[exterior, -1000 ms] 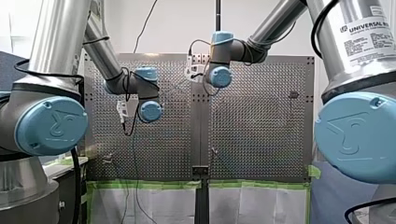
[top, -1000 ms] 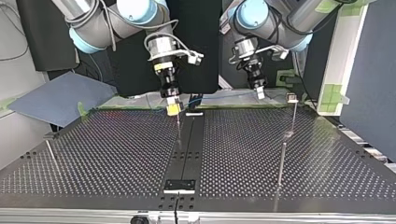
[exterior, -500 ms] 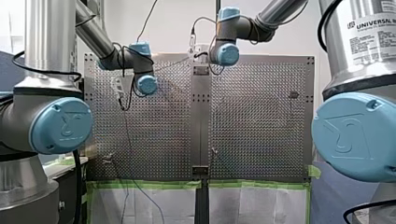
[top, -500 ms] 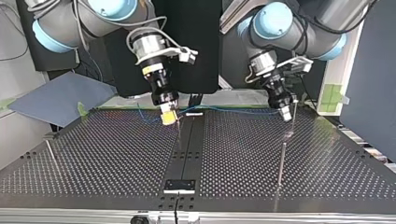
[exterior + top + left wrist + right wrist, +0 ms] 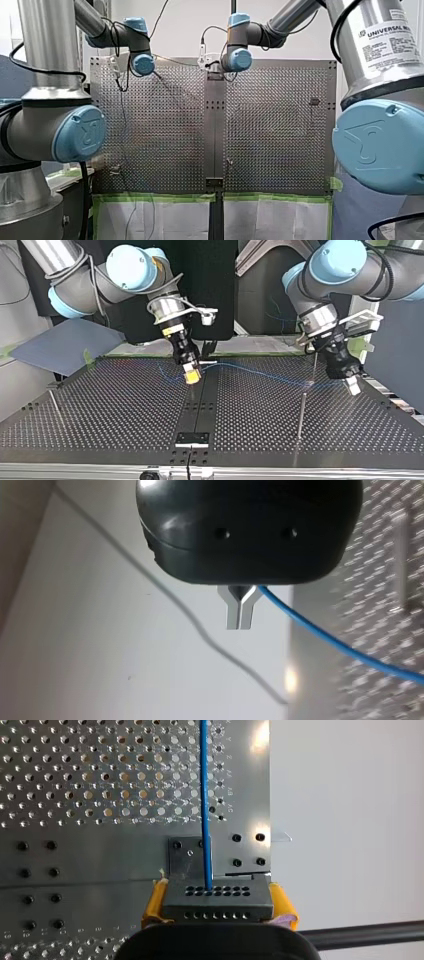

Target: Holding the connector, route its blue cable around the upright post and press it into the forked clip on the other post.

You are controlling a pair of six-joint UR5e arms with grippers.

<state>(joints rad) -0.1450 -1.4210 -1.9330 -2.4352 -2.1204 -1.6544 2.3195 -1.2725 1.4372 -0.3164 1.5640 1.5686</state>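
text "UNIVERSAL" | on label (image 5: 387, 42) | my right arm (image 5: 372, 76)

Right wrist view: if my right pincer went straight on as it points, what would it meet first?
Most likely the table's middle strip, just beneath the connector in my right pincer; the gap is hard to judge.

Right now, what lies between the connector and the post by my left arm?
Only the blue cable, running from connector past post over bare table; top view shows it.

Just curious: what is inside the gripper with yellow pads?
A dark connector with rows of holes, clamped between the pads; a blue cable leaves one hole. Its lower part is hidden behind the gripper's body.
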